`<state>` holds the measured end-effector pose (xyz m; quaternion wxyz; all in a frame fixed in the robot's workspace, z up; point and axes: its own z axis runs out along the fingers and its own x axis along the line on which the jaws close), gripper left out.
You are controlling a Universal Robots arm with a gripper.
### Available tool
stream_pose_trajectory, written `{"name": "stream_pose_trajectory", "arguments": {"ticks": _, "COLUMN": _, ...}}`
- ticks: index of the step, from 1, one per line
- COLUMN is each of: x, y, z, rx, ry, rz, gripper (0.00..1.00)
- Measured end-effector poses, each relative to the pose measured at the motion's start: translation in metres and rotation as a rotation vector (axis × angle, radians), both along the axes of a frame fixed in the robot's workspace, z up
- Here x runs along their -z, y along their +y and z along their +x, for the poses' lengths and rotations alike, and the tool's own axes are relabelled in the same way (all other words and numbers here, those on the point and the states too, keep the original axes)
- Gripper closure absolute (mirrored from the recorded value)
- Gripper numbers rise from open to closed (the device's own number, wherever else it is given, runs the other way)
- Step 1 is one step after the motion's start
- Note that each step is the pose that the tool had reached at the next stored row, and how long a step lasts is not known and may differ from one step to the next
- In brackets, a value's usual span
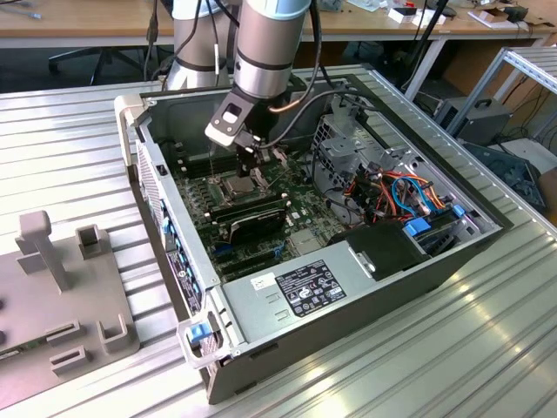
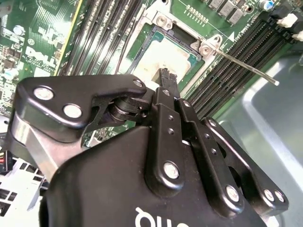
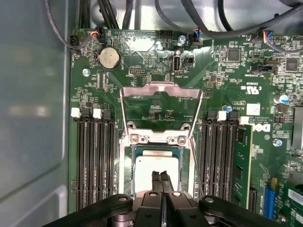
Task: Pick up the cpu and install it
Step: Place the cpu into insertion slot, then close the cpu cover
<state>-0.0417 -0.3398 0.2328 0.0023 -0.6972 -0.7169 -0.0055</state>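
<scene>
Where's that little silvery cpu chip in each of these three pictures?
Exterior view: cpu sits mid-motherboard, beneath the arm tip.
First wrist view: cpu, pale square just beyond the fingers.
Second wrist view: cpu, pale square beyond the fingers.
Shared landmark: the shut black fingers right by it.

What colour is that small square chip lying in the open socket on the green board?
The cpu is a pale silvery-grey, seen best in the first wrist view.
</scene>
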Motion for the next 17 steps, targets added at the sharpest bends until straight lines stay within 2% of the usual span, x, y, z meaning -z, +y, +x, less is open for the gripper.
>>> {"name": "stream_pose_trajectory", "arguments": {"ticks": 3, "x": -0.0065, "y": 0.0000, "z": 0.0000, "rx": 0.000, "ry": 0.0000, "rz": -0.0006, "gripper": 0.89}}
{"name": "stream_pose_trajectory", "arguments": {"ticks": 17, "x": -0.0089, "y": 0.0005, "z": 0.0000, "rx": 0.000, "ry": 0.0000, "rz": -0.0007, "gripper": 0.89}}
